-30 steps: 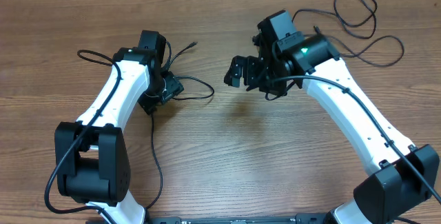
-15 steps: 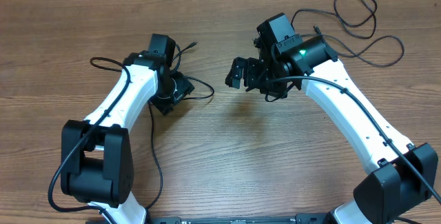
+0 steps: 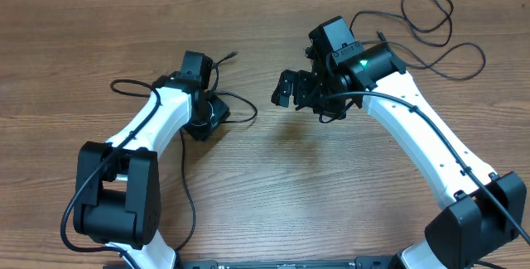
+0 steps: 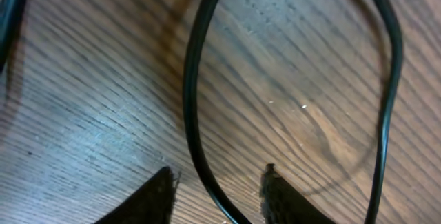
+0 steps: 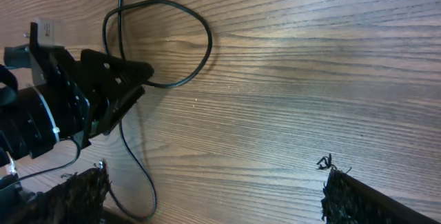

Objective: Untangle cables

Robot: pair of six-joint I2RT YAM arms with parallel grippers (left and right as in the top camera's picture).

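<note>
One thin black cable (image 3: 246, 108) loops on the wooden table beside my left gripper (image 3: 207, 113), and its plug end (image 3: 234, 54) points toward the back. In the left wrist view a strand of this cable (image 4: 189, 100) runs between the fingertips of my left gripper (image 4: 217, 182), with a gap on each side, so the jaws stand open around it. A second strand (image 4: 389, 79) curves at the right. Another cable (image 3: 439, 21) lies coiled at the back right. My right gripper (image 3: 286, 87) hangs wide open with nothing in it, near the table's middle.
The right wrist view shows my right gripper (image 5: 213, 189) above bare wood, the left gripper (image 5: 103, 86) at its left and the cable loop (image 5: 207, 45) beside it. A thin cord (image 3: 186, 182) trails toward the front edge by the left arm.
My left arm has swung right over the cable loop and its jaws have narrowed around a strand. The right arm has not moved.
</note>
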